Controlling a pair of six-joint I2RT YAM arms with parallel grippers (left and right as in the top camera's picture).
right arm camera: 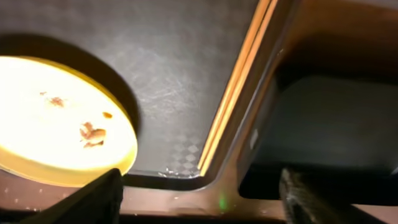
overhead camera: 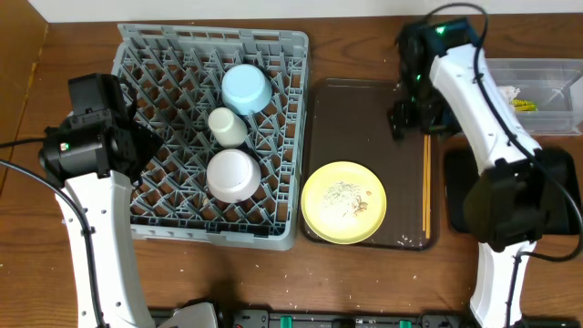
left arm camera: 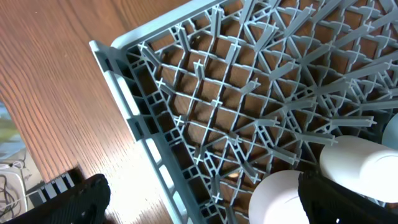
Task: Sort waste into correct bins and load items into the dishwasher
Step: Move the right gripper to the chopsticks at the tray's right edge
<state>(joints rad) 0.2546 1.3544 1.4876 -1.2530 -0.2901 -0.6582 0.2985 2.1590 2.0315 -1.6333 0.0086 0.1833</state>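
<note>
The grey dishwasher rack (overhead camera: 164, 214) holds a light blue bowl (overhead camera: 244, 88), a small white cup (overhead camera: 228, 126) and a pinkish-white bowl (overhead camera: 233, 175). On the brown tray, the yellow plate (overhead camera: 343, 202) carries pale food crumbs (overhead camera: 344, 194). Wooden chopsticks (overhead camera: 426, 187) lie along that tray's right edge. My right gripper (overhead camera: 413, 117) hangs above their far end, open and empty (right arm camera: 205, 205), with the plate (right arm camera: 56, 118) and chopsticks (right arm camera: 239, 106) beneath. My left gripper (left arm camera: 199, 205) is open over the rack's left corner, near the bowl (left arm camera: 280, 199) and cup (left arm camera: 360, 165).
The dark brown serving tray (overhead camera: 364, 109) lies right of the rack. A clear tub (overhead camera: 556, 77) at the back right holds a crumpled wrapper (overhead camera: 524, 103). The black tray (overhead camera: 557, 196) sits at the right, partly covered by my right arm (right arm camera: 329, 124).
</note>
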